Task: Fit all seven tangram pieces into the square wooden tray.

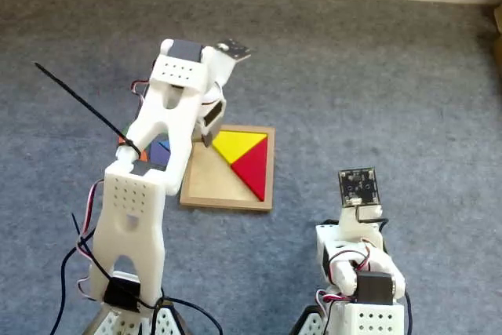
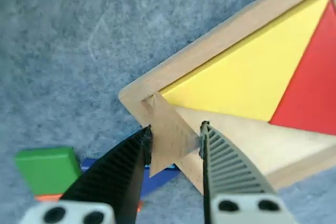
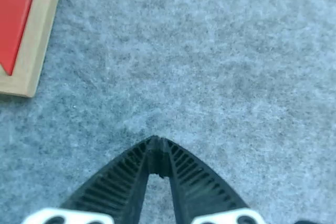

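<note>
The square wooden tray (image 1: 193,191) lies mid-table with a yellow triangle (image 1: 235,145) and a red triangle (image 1: 252,166) fitted in its right half. In the left wrist view my left gripper (image 2: 175,138) is shut on a small wood-coloured triangle (image 2: 167,121), held over the tray's corner (image 2: 137,98) beside the yellow triangle (image 2: 247,77). Just outside the tray lie a green piece (image 2: 44,169) and a blue piece (image 2: 152,180), with an orange edge (image 2: 47,198) under the green one. My right gripper (image 3: 157,142) is shut and empty above the carpet, off the tray's corner (image 3: 29,61).
Grey carpet covers the table. The left arm (image 1: 149,178) stretches over the loose pieces at the tray's left side, where a blue piece (image 1: 161,151) peeks out. The right arm (image 1: 361,264) is folded near the front edge, right of the tray.
</note>
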`<action>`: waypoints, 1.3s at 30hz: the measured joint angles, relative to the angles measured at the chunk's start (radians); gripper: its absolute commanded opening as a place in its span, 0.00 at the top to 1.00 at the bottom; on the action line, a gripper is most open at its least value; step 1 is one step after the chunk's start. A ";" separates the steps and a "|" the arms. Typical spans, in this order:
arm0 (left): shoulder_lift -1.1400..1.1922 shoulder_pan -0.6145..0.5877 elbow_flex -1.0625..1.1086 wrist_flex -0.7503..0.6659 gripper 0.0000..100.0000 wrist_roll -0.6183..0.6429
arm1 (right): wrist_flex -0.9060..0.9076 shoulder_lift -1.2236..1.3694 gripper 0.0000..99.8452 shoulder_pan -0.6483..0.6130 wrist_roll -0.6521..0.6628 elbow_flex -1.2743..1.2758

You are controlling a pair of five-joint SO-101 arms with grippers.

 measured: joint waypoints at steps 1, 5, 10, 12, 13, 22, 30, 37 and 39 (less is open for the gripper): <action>0.000 0.000 0.000 0.000 0.91 0.021 | 0.000 0.000 0.98 0.000 0.000 0.000; 0.000 -0.003 0.000 0.000 0.91 0.112 | 0.000 0.000 0.98 0.000 0.000 0.000; 0.026 -0.003 0.000 0.000 0.91 0.198 | 0.000 0.000 0.98 0.000 0.000 0.000; 0.044 -0.003 0.000 0.000 0.90 0.230 | 0.000 0.000 0.98 0.000 0.000 0.000; 0.048 -0.003 0.000 0.000 0.90 0.241 | 0.000 0.000 0.98 0.000 0.000 0.000; 0.049 -0.005 0.000 0.000 0.76 0.269 | 0.000 0.000 0.98 0.000 0.000 0.000; 0.048 -0.006 0.000 0.003 0.78 0.269 | 0.000 0.000 0.98 0.000 0.000 0.000; 0.005 -0.003 0.000 0.005 0.79 0.269 | 0.000 0.000 0.98 0.000 0.000 0.000; -0.005 -0.025 0.000 0.005 0.79 0.269 | 0.000 0.000 0.98 0.000 0.000 0.000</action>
